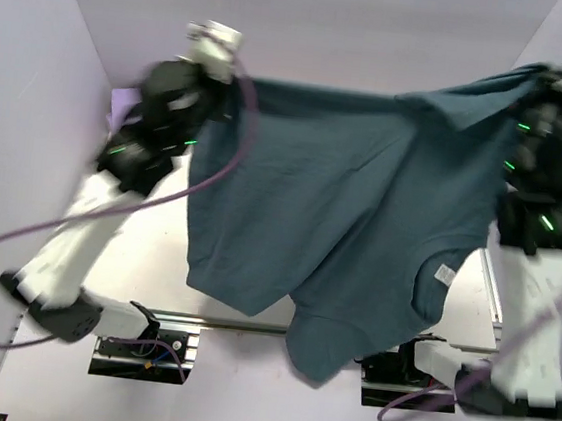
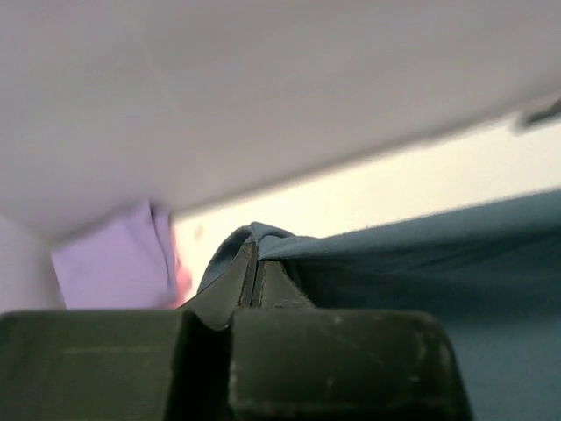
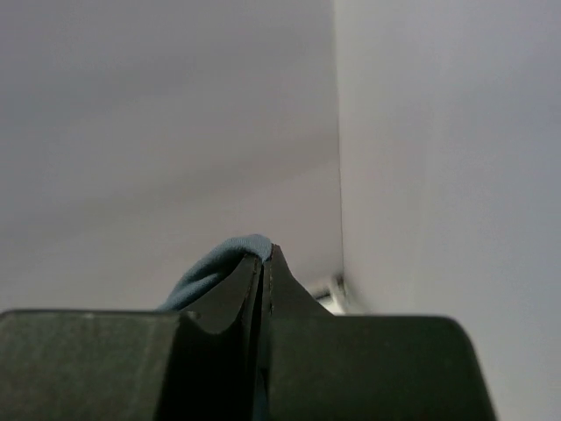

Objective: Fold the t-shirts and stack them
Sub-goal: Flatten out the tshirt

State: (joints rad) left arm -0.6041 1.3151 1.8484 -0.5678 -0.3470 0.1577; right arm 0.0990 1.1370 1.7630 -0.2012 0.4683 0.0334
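Status: left end effector (image 2: 255,263) and right end effector (image 3: 266,261) each pinch a far corner of teal t-shirt (image 1: 343,197); span runs left-right, body hanging nearward over tabletop (image 1: 156,248).

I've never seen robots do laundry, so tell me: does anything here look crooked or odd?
Mildly, yes. The large dark teal-blue cotton t-shirt hangs sideways, stretched between the left gripper and the right gripper: its collar sits low on the right and one sleeve dangles lowest. Nothing looks torn.
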